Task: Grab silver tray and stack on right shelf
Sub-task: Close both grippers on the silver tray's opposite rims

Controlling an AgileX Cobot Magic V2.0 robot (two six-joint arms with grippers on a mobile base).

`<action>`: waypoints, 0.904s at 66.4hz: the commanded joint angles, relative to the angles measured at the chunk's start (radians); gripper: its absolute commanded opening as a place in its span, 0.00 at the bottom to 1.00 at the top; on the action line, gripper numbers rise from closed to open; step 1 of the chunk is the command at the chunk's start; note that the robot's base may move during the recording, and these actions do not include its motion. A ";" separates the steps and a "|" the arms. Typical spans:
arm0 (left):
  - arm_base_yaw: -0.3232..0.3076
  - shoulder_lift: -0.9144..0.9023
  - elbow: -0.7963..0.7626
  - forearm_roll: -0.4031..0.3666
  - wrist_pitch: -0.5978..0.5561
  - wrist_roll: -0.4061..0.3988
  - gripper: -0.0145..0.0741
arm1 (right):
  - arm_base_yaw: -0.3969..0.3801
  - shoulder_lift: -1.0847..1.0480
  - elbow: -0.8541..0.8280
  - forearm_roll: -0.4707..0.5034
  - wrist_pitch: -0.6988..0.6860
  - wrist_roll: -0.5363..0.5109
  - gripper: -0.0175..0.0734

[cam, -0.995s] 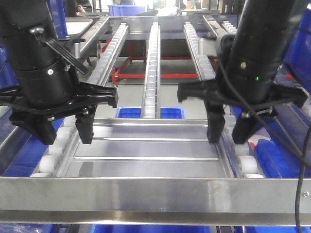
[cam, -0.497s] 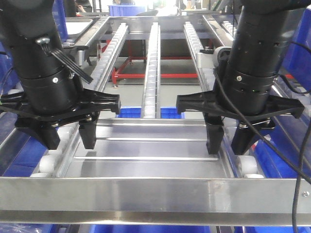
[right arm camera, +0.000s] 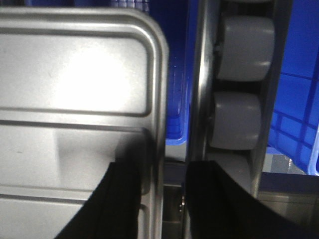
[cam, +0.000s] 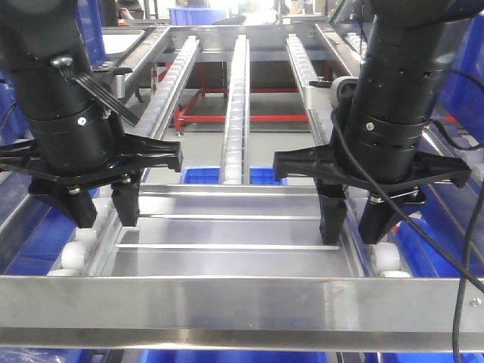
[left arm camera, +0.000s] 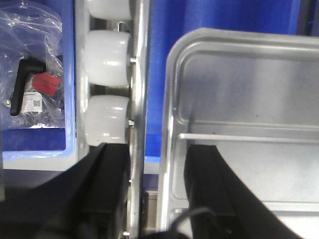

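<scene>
Two grippers hang over the front end of the right shelf [cam: 227,299] in the front-facing view, one at each short end of the silver tray [cam: 234,257]. The tray lies flat across the roller tracks [cam: 236,113], just behind the shelf's front edge, and reaches almost from the left edge to the right. The left gripper [cam: 104,215] has its fingers apart, one inside the tray's left rim and one outside it. The right gripper [cam: 352,231] mirrors this at the right rim. One arm per end looks like the way to keep so shallow a tray level.

From the left wrist, the left gripper [left arm camera: 157,199] is only partly open. Its outer finger sits by the white rollers [left arm camera: 107,64] and its inner one over the tray [left arm camera: 249,89] floor near a ridge. The rim and the steel rail [left arm camera: 139,74] both lie between the fingers, and neither looks pinched. A bagged black handle [left arm camera: 22,84] lies in a blue bin [left arm camera: 67,99] below the shelf's left edge.

From the right wrist, the right gripper [right arm camera: 167,199] likewise stands parted across the tray [right arm camera: 75,74] rim and the rail.

The tray seems about to be gripped. Closing on it probably calls for care, since a finger catching the rim could send it rolling.
</scene>
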 commanded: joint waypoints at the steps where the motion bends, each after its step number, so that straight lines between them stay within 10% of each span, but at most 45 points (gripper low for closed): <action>1: 0.002 -0.044 -0.029 0.013 -0.023 0.000 0.38 | 0.001 -0.043 -0.030 -0.007 -0.033 -0.007 0.59; 60: -0.002 -0.026 -0.029 0.017 -0.021 0.004 0.38 | 0.001 -0.029 -0.030 -0.007 -0.035 -0.007 0.59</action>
